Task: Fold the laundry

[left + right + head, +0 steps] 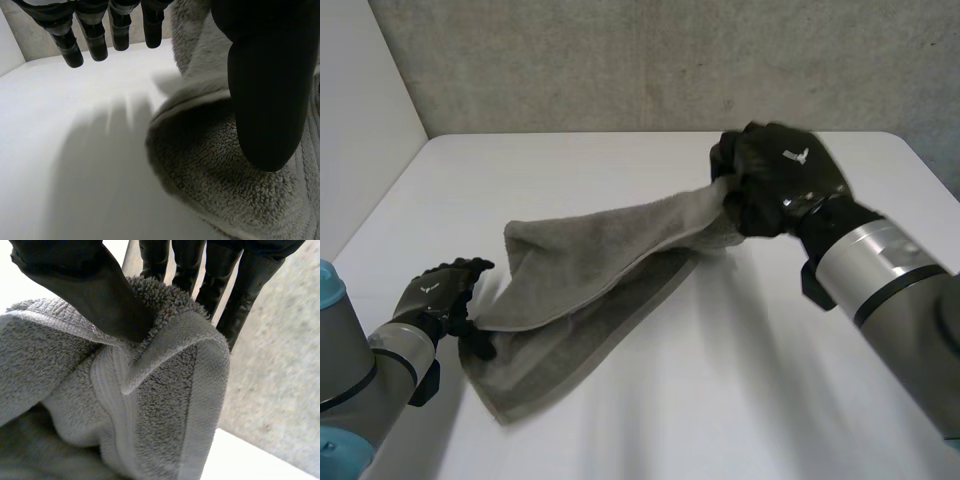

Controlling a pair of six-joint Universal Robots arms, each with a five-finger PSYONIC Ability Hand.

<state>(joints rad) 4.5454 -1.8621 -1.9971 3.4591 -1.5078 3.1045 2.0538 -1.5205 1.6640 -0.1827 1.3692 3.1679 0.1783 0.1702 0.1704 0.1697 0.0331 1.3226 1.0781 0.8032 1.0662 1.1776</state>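
**Grey towel stretched between two black hands**

A grey terry-cloth towel (585,275) was laid slantwise across the white table (720,400), its near end lying flat and its far end raised off the surface; that far end was held by the right hand (780,180), the bunched cloth clamped between the thumb and straight fingers (245,285); the left hand (430,297) was placed at the towel's near-left edge; its fingers (70,50) were held straight and slightly apart above bare table, clear of the cloth, while its thumb was rested on the pile; a grey concrete wall (620,60) was seen behind the table.
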